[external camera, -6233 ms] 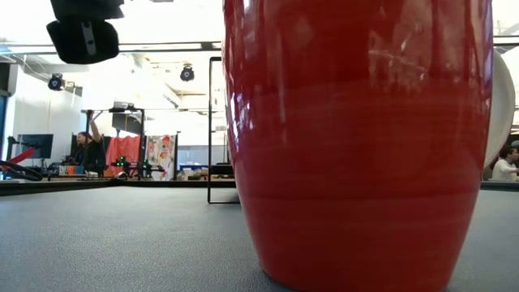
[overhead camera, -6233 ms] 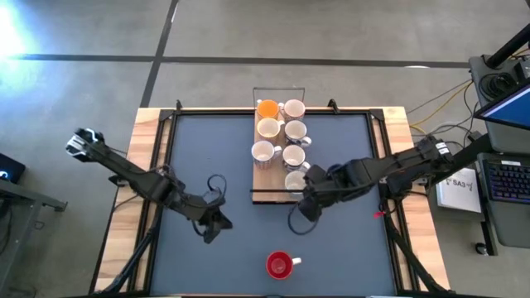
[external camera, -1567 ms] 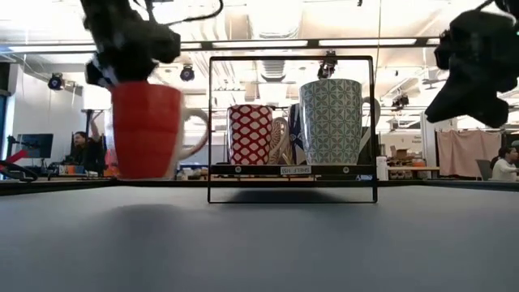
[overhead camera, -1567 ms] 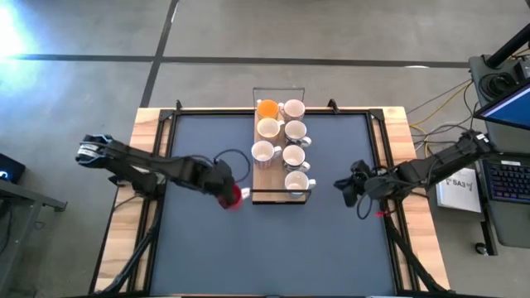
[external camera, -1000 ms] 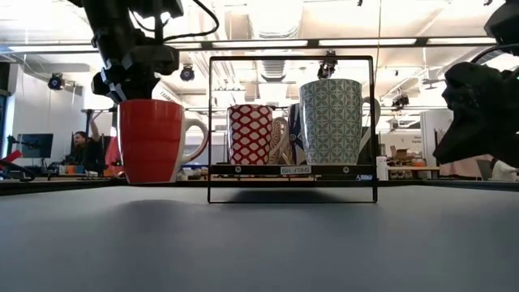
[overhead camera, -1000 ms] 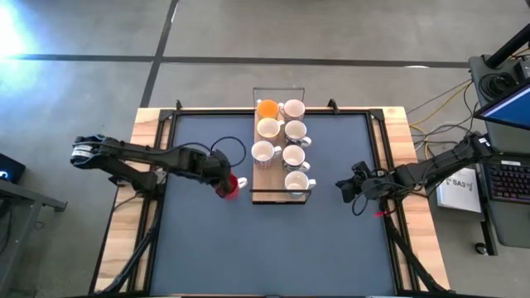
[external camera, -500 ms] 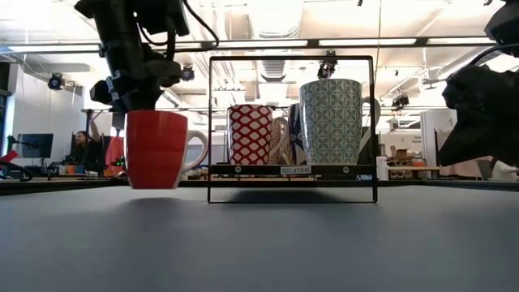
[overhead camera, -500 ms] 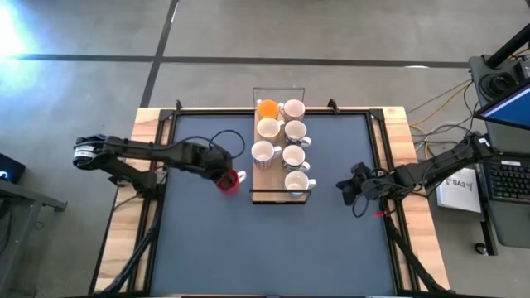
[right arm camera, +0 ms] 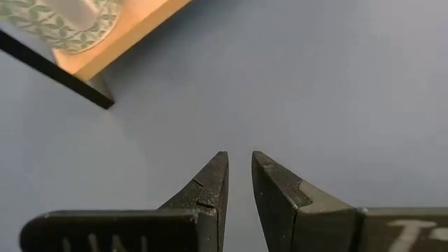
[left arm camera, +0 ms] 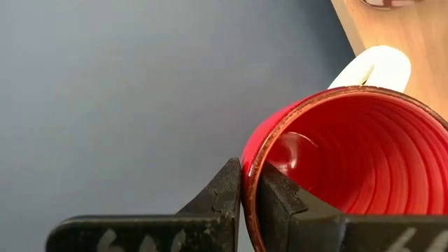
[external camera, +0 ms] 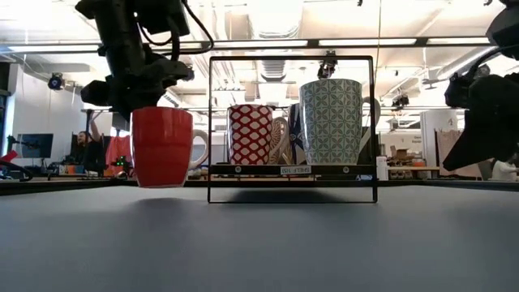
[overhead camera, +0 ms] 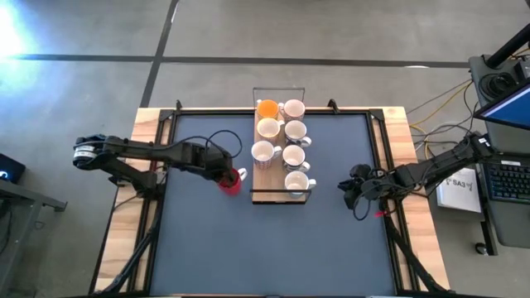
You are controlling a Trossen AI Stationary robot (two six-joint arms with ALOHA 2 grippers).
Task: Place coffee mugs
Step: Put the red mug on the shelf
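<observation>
Coffee mugs: the red mug (overhead camera: pixel 231 180) sits at 9 o'clock of the wooden board (overhead camera: pixel 263 174), just beside its edge, low over the dark table mat (overhead camera: pixel 199 240); whether it touches the mat cannot be told. The left gripper (overhead camera: pixel 224 175) pinches the mug's rim, one finger (left arm camera: pixel 225 192) outside the wall and one inside. Seven other mugs stand on the board in two rows, the orange mug (overhead camera: pixel 267 108) at the 12 o'clock end. A black wire frame (external camera: pixel 292 128) borders the board. At 3 o'clock, well apart from the board, the right gripper (overhead camera: pixel 350 188) hovers with fingers (right arm camera: pixel 212 183) slightly parted, holding nothing.
</observation>
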